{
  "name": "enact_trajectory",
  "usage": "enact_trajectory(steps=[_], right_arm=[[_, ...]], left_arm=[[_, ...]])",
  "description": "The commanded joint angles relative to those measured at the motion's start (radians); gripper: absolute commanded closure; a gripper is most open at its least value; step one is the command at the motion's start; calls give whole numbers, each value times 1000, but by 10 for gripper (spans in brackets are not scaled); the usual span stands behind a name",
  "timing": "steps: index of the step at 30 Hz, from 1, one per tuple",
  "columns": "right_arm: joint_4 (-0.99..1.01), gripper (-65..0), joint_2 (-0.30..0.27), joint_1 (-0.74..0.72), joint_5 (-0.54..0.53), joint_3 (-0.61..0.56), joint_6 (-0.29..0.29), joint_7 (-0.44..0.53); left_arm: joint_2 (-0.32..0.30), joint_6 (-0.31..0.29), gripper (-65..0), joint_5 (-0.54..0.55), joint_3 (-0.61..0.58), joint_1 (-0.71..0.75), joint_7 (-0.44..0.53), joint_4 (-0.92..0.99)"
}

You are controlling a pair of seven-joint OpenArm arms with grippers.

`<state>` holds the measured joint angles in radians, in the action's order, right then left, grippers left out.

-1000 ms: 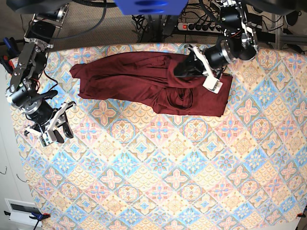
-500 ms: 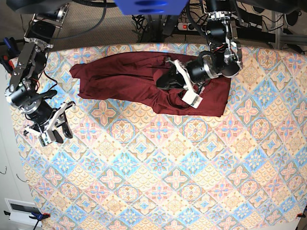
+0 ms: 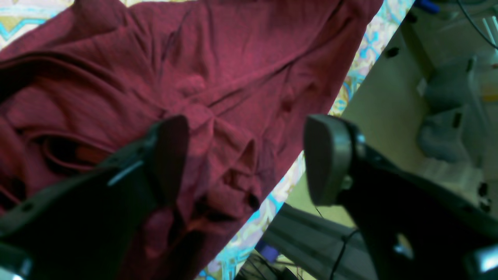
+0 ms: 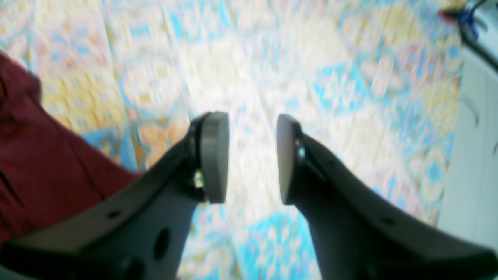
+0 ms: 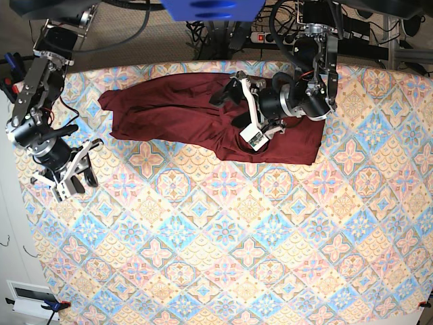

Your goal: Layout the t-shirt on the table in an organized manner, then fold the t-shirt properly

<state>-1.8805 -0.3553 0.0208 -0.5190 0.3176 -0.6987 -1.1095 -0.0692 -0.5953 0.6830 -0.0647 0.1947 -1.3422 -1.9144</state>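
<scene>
Maroon t-shirt (image 5: 183,112) lies crumpled along the 12 o'clock edge of the patterned table (image 5: 237,244) in the base view, stretched from about 10 o'clock to 1 o'clock, with folds bunched near its middle. The left gripper (image 5: 233,112) hangs over that bunched middle with its jaws spread wide and nothing between them; in the left wrist view one finger (image 3: 171,155) sits over the wrinkled cloth and the other past the shirt's edge, over the table's border. The right gripper (image 5: 74,177) is at 9 o'clock, over bare table and clear of the shirt, jaws partly apart and empty in the right wrist view.
</scene>
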Motion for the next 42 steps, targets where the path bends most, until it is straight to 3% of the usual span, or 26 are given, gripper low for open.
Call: enact_trajectory(steps=[1, 4, 8, 12, 18, 26, 37, 42], right_arm=[[-15, -198, -18, -2, -11, 8, 1, 19], [-14, -198, -18, 43, -8, 5, 1, 15], [-14, -197, -17, 98, 79, 4, 1, 15], [-6, -217, -15, 159, 138, 1, 1, 13], [114, -332, -15, 181, 133, -1, 1, 1], [287, -342, -15, 173, -82, -27, 1, -53], [362, -342, -14, 172, -105, -62, 1, -50], [362, -342, -14, 172, -266, -59, 1, -51]], left_arm=[[1, -2, -469, 28, 13, -13, 27, -36], [1, -4, -469, 30, 68, -11, 27, -44], [-7, -4, -469, 51, 162, -11, 28, -46], [-86, -2, -469, 154, 266, -10, 28, -43], [-185, -1, -469, 223, 351, 12, 28, -41], [-203, -1, -469, 217, 389, 16, 22, -41], [-203, -1, -469, 217, 388, 15, 27, 8], [-203, -1, -469, 217, 389, 15, 27, 14]])
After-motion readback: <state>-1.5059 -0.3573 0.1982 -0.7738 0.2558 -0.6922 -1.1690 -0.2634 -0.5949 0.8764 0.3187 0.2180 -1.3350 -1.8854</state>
